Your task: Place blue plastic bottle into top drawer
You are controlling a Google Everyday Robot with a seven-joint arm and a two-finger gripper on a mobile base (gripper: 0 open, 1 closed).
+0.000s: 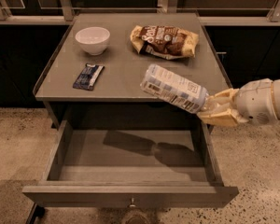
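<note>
Over the top drawer [130,191], claw [215,109] grips blue plastic bottle [173,87] near chip bag [164,41]

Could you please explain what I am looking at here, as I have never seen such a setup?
This single camera view looks down on a small table with its top drawer pulled open. The pale arm entering from the right belongs to a mobile robot. Its two-finger gripper is shut on the cap end of a clear bluish bottle, holding it tilted over the table's front edge, above the drawer. On the table lie a white bowl, a chip bag and a dark wrapper.
</note>
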